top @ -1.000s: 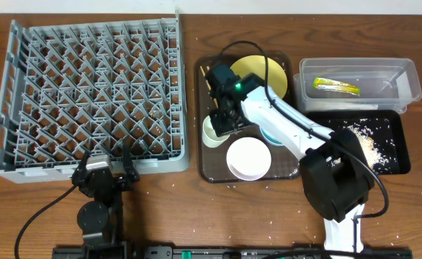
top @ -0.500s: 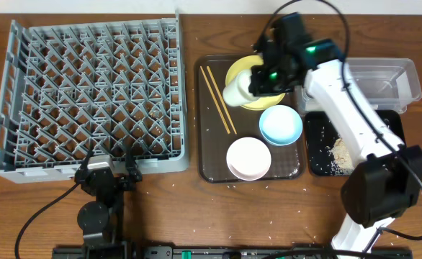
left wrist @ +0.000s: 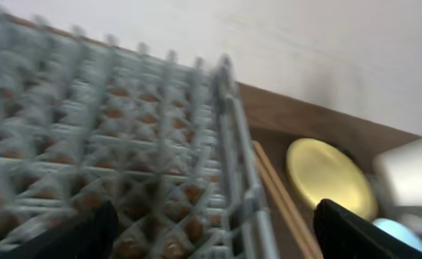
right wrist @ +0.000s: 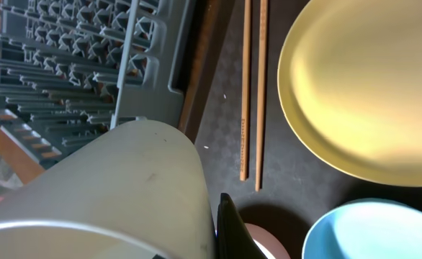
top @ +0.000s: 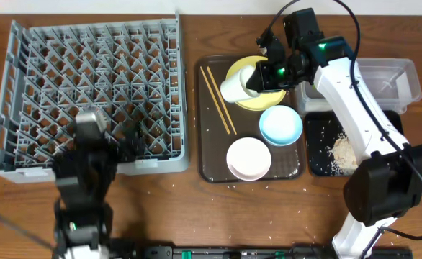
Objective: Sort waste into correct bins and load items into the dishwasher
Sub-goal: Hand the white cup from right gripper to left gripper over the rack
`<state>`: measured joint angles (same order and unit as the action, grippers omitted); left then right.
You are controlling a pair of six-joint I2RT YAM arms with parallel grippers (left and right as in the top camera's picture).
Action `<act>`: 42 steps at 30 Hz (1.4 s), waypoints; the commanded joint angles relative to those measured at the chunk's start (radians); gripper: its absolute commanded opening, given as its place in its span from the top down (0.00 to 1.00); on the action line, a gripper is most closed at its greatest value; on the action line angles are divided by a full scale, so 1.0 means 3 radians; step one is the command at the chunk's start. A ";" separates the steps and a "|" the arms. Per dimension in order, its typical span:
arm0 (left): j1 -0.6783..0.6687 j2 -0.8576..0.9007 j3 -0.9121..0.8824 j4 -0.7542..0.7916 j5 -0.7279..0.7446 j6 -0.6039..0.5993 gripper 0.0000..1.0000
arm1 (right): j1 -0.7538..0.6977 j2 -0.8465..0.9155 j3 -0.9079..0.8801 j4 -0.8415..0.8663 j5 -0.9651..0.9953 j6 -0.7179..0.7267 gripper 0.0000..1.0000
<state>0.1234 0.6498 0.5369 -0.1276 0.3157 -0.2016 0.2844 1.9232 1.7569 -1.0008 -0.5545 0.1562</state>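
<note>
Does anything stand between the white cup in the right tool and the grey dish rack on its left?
Nothing upright. Only the chopsticks lie flat on the brown tray between the white cup and the dish rack, whose side wall the cup must clear.

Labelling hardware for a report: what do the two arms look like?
Right arm: white links, black joints and base, green light near the wrist, looping black cable. Left arm: black with a grey top block, blurred.
</note>
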 commanded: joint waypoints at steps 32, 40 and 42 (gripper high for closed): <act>0.0014 0.1595 0.0567 0.0979 0.3456 -0.2785 0.12 | 0.0183 -0.0018 -0.1097 0.2705 -0.2401 0.0797 0.99; 0.0015 0.1601 0.0567 0.0969 0.3901 -0.2514 0.12 | 0.0456 -0.0017 -0.1105 0.2906 -0.2536 0.0778 0.99; 0.0015 0.1611 0.0567 0.0969 0.3916 -0.2444 0.12 | 0.0512 -0.0017 -0.1105 0.2982 -0.2536 0.0827 0.99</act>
<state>0.1234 1.1305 0.7021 0.1608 1.4189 -1.0161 0.4149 1.9236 1.4273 -0.1234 -1.2713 0.3893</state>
